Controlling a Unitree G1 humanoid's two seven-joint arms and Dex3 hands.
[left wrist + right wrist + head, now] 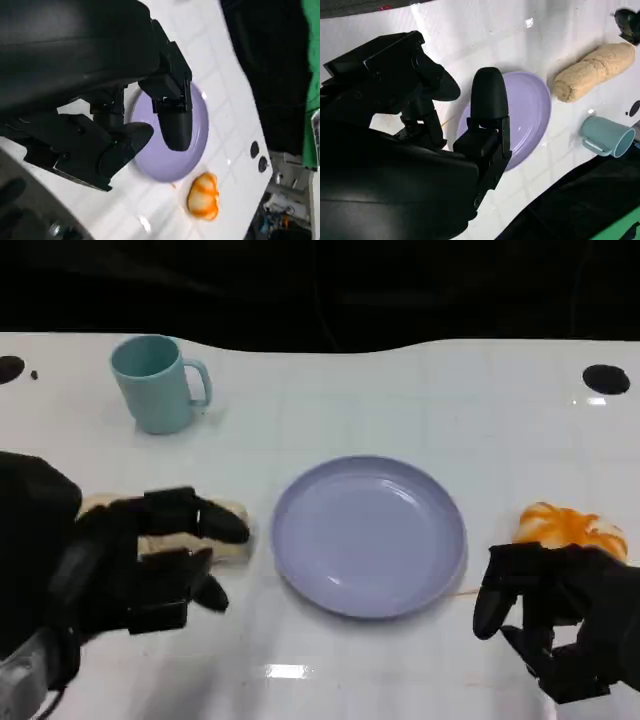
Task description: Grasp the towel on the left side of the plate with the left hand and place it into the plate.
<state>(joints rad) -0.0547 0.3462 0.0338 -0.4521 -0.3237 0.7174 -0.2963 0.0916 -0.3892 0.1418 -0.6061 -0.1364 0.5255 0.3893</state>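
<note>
Meanwhile the left hand (150, 560) hovered over the rolled towel (225, 545) left of the plate (368, 535), fingers apart, holding nothing; the right hand (555, 615) was held still above the tabletop's right side, fingers apart too

A teal mug (155, 383) stands upright at the far left of the white surface (400, 400), its handle turned toward the right. An orange and white object (570, 528), rounded and lobed, lies near the right edge. A black round mark (605, 379) sits at the far right corner, with another (10, 368) at the far left edge
</note>
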